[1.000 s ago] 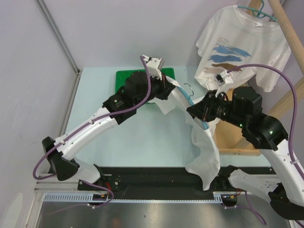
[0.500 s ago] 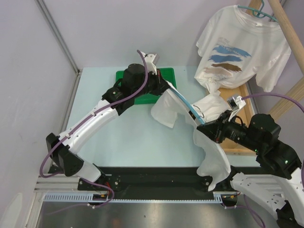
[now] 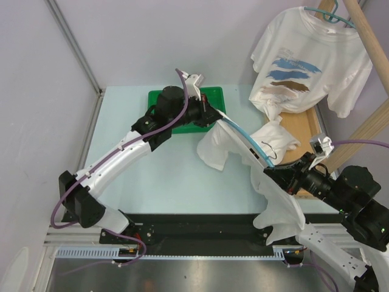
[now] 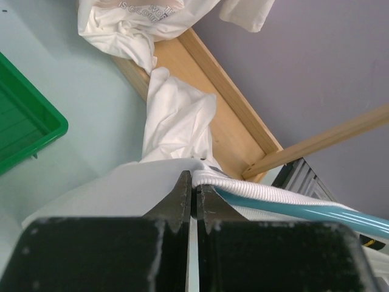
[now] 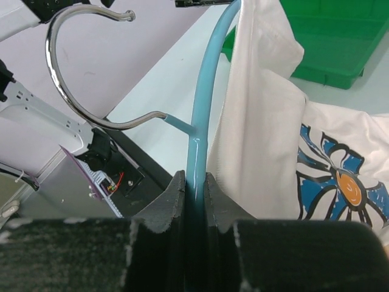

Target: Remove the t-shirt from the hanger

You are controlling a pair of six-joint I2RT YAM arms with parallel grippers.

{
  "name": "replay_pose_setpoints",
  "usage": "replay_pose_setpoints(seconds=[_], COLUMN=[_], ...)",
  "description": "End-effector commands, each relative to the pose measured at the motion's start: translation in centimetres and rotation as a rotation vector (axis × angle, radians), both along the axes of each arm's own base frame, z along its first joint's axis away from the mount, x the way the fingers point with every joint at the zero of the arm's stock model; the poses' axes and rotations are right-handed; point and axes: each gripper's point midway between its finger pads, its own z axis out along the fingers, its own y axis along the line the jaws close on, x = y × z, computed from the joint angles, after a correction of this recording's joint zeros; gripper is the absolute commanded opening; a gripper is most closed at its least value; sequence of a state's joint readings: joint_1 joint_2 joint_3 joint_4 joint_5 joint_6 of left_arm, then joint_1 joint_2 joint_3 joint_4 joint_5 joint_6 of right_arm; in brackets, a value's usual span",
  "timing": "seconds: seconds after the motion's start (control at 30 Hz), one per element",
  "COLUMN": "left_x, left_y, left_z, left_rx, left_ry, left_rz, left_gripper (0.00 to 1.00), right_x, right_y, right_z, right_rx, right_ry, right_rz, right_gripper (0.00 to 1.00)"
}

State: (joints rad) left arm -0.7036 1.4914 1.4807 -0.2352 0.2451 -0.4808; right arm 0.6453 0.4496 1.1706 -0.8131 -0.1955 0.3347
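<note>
L hand (image 4: pixel 193 182) pinching t-shirt (image 4: pixel 109 194), R hand (image 5: pixel 194 181) clamped on hanger (image 5: pixel 202 91), cloth draped btwn them

The top camera sits high behind my 2 bases and looks down over the whole pale green table (image 3: pixel 182 176). The camera on my left wrist peers along the left gripper (image 4: pixel 193 188), very close, facing the slanted wooden rack (image 4: pixel 225 115) and the purple wall (image 4: pixel 316 61). The one on my right wrist looks along the right gripper (image 5: pixel 194 179), just as close, across the table from its right side. All 3 views share the light blue plastic hanger (image 3: pixel 243 137), the white cotton t-shirt (image 3: pixel 213 146) and the green plastic tray (image 3: pixel 216 97).
</note>
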Motion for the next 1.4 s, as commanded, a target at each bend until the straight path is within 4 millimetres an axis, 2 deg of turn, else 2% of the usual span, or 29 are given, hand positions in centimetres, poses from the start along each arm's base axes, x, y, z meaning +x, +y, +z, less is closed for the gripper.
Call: replay_pose_setpoints(seconds=[0.0,0.2,0.43,0.5,0.73,0.93,1.03,1.13,1.23,1.27,1.3,1.33,1.37], left_x=[7.4,8.3,9.3,9.4,9.5,9.7,10.3,10.9,10.8,10.5,10.3,9.9,9.4], left_y=[10.1,12.4,14.7,14.9,16.2,17.2,18.1,18.7,17.9,17.1,16.5,16.2,15.4], left_z=[-2.8,-3.8,-5.2,-5.2,-7.8,-9.1,-9.3,-10.3,-9.6,-9.2,-8.9,-8.4,-8.1], left_rx=[0.117,0.122,0.111,0.090,0.109,0.103,0.088,0.076,0.051,0.047,0.049,0.046,0.049], left_ry=[-0.020,0.013,0.073,0.063,0.141,0.171,0.177,0.222,0.208,0.196,0.182,0.165,0.154], left_rz=[0.435,0.493,0.559,0.550,0.562,0.587,0.602,0.595,0.537,0.511,0.491,0.485,0.463], left_gripper=[0.00,0.00,0.00,0.00,0.00,0.00,0.00,0.00,0.00,0.00,0.00,0.00,0.00], right_x=[-3.1,-4.6,-4.5,-4.5,-4.6,-4.6,-5.0,-5.2,-4.7,-3.5,-3.2,-2.9,-1.6], right_y=[-2.4,-3.7,-5.1,-5.3,-6.7,-7.6,-8.1,-8.5,-7.1,-6.2,-5.5,-5.0,-3.9], right_z=[7.5,6.5,6.2,6.0,6.6,6.6,6.6,6.5,6.1,5.5,5.5,6.6,6.2], right_rx=[0.174,0.185,0.211,0.220,0.252,0.263,0.265,0.265,0.283,0.262,0.265,0.294,0.285], right_ry=[-0.280,-0.291,-0.301,-0.307,-0.337,-0.346,-0.352,-0.356,-0.341,-0.313,-0.309,-0.345,-0.333], right_rz=[0.004,-0.013,-0.091,-0.102,-0.172,-0.229,-0.240,-0.256,-0.206,-0.203,-0.182,-0.172,-0.160], right_gripper=[0.00,0.00,0.00,0.00,0.00,0.00,0.00,0.00,0.00,0.00,0.00,0.00,0.00])
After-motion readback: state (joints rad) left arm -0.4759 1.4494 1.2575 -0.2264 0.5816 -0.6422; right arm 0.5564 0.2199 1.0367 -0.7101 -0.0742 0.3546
